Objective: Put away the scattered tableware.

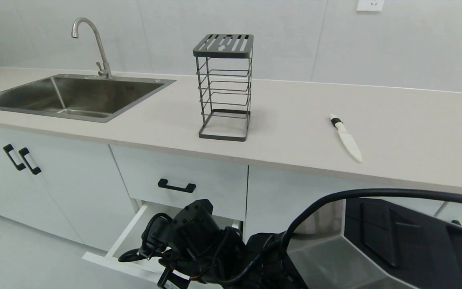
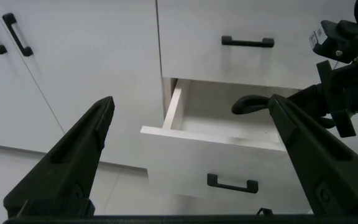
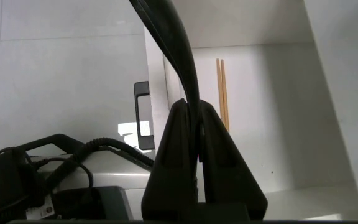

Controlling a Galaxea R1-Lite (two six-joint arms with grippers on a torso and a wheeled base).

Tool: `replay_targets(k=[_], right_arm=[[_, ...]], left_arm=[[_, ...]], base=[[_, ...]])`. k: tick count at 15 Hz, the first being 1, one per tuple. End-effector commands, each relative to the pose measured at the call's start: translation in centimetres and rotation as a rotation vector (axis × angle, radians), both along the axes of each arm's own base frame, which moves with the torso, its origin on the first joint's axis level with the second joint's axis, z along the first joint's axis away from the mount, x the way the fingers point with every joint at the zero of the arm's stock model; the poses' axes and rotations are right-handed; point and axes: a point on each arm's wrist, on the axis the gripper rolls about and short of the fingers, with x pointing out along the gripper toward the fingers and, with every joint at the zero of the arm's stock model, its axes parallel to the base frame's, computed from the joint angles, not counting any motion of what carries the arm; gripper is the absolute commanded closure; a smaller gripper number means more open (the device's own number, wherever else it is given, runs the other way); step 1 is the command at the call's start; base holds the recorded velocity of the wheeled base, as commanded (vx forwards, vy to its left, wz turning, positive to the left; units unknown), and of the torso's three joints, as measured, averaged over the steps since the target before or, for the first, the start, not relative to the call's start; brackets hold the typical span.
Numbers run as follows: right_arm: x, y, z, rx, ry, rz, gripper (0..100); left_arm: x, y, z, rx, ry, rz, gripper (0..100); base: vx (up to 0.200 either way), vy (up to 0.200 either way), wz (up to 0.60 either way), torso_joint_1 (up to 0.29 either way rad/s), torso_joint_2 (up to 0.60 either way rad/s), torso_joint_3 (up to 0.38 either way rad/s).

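Observation:
A black ladle (image 1: 130, 255) hangs over the open lower drawer (image 1: 112, 259), with my right gripper (image 1: 157, 252) shut on its handle (image 3: 180, 62). In the left wrist view the ladle's bowl (image 2: 248, 104) sits just above the drawer's inside, and the drawer front (image 2: 216, 155) stands pulled out. A pair of wooden chopsticks (image 3: 221, 93) lies on the drawer floor. My left gripper (image 2: 191, 102) is open, out in front of the drawer and holding nothing. A white knife (image 1: 345, 138) lies flat on the counter at the right.
A dark wire knife rack (image 1: 225, 86) stands mid-counter, with a steel sink (image 1: 74, 96) and tap to its left. A shut drawer with a black handle (image 1: 177, 186) is above the open one. Cabinet doors (image 1: 18, 158) are at the left.

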Motion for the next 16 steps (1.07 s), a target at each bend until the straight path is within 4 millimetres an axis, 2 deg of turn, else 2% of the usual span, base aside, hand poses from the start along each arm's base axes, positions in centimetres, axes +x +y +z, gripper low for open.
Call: replay_targets(k=[1, 5, 7, 10, 14, 16], right_arm=[[0.2, 0.3, -0.2, 0.003, -0.002, -0.002, 100], [2.4, -0.1, 0.3, 0.013, -0.047, -0.088, 100], [4.6, -0.1, 1.0, 0.028, -0.113, -0.195, 100], [5.8, 0.1, 2.0, 0.063, -0.142, -0.222, 100], [6.8, 0.2, 1.3, 0.068, -0.142, -0.233, 100], [7.2, 0.3, -0.4, 0.043, -0.129, -0.232, 100]], left_arm=[[0.0, 0.0, 0.0, 0.0, 0.001, 0.0, 0], [0.0, 0.0, 0.0, 0.0, 0.001, 0.0, 0], [0.0, 0.0, 0.0, 0.0, 0.001, 0.0, 0], [0.0, 0.0, 0.0, 0.0, 0.001, 0.0, 0], [0.0, 0.0, 0.0, 0.0, 0.001, 0.0, 0], [0.0, 0.0, 0.0, 0.0, 0.001, 0.0, 0]], base=[[0.0, 0.0, 0.0, -0.178, 0.46, 0.276], [0.0, 0.0, 0.0, -0.179, 0.46, 0.284], [0.0, 0.0, 0.0, -0.154, 0.45, 0.293], [0.0, 0.0, 0.0, -0.095, 0.28, 0.185], [0.0, 0.0, 0.0, -0.005, 0.02, 0.012], [0.0, 0.0, 0.0, 0.0, 0.0, 0.0]])
